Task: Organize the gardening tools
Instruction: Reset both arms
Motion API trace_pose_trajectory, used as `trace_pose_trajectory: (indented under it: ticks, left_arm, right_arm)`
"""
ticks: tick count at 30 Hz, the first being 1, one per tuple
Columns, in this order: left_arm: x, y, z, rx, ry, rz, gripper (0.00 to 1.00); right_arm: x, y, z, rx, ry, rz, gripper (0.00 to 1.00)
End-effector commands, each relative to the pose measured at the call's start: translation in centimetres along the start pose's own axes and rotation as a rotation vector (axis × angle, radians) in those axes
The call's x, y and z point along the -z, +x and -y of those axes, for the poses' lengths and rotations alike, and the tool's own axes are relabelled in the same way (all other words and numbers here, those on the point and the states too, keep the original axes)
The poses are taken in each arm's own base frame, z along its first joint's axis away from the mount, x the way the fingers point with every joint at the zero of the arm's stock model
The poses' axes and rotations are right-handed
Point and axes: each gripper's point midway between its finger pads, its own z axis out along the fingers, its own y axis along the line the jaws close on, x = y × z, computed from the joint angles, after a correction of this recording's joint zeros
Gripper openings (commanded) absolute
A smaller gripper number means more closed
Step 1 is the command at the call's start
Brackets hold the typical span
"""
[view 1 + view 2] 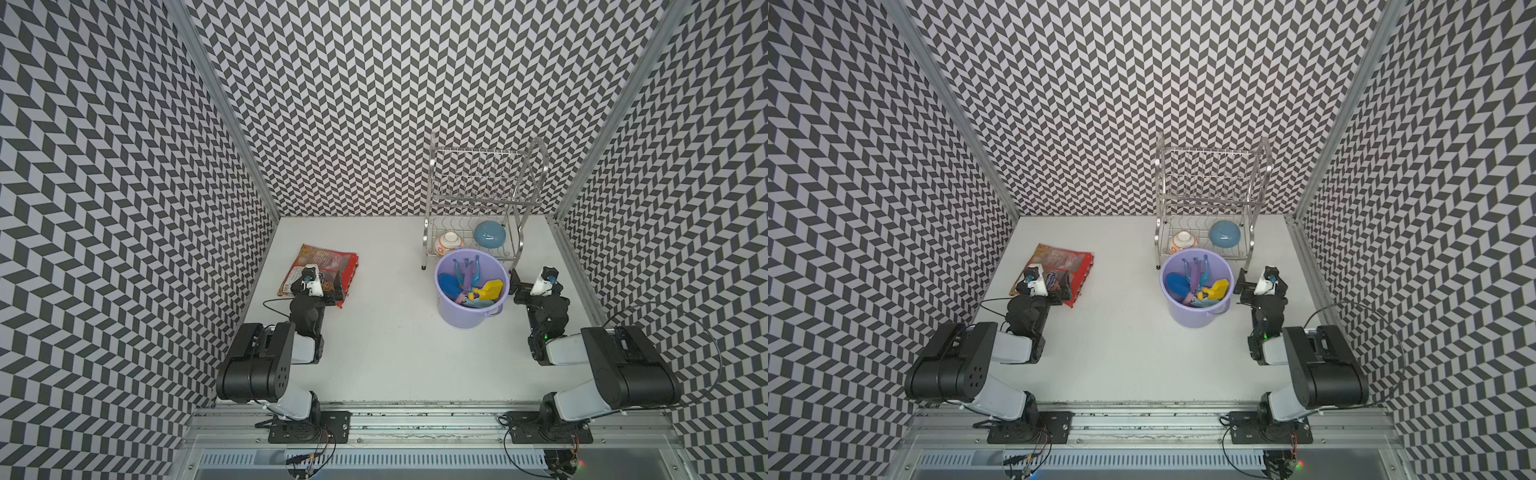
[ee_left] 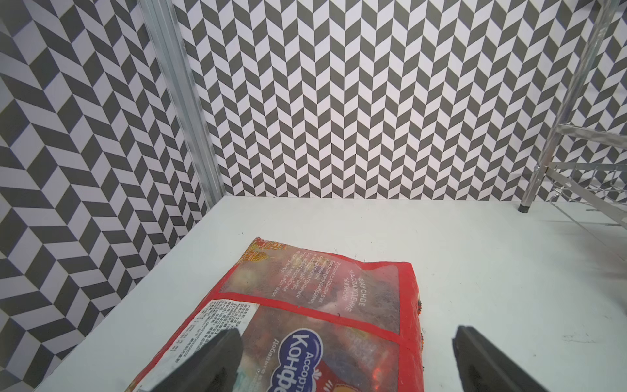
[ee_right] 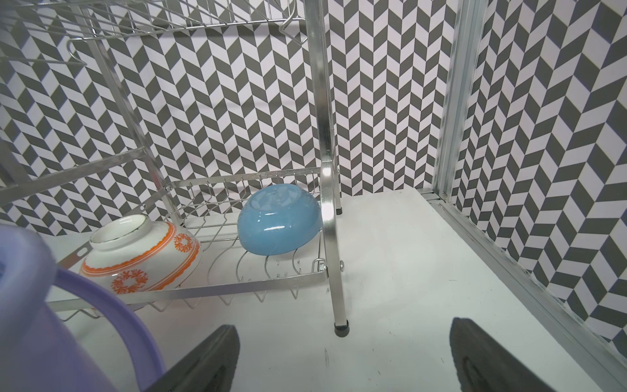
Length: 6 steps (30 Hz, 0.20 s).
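Several gardening tools stand together inside a lavender bucket [image 1: 461, 313] right of centre, in both top views. I make out a yellow spade [image 1: 493, 289], a dark blue trowel [image 1: 446, 282], a purple fork [image 1: 467, 269] and a pale blue shovel [image 1: 478, 303]. My right gripper [image 1: 515, 286] hangs open just right of the bucket, and in the right wrist view its fingers [image 3: 342, 329] are wide apart over bare table with the bucket's wall [image 3: 51, 339] beside them. My left gripper [image 1: 338, 286] is open over a red snack packet [image 2: 322, 305], holding nothing.
A metal dish rack [image 1: 482, 199] stands behind the bucket at the back, with a white and orange bowl [image 3: 142, 258] and a blue bowl [image 3: 278, 225] on its lower shelf. The rack's foot [image 3: 341, 327] is near my right gripper. Patterned walls close three sides.
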Motion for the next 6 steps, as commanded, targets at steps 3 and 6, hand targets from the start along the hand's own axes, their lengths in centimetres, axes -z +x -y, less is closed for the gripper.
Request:
trace_pose_trajectory:
  ticks: [3,6]
  left_arm:
    - [-0.19,-0.04,0.05,0.006,0.009,-0.003,1.0]
    - [-0.16,-0.03,0.04,0.008,0.008,-0.002,1.0]
  right_arm:
    - [-0.22,-0.6,-0.1,0.002,0.001,0.023,1.0]
    - [-0.23,-0.66,-0.1,0.005,0.002,0.025,1.0]
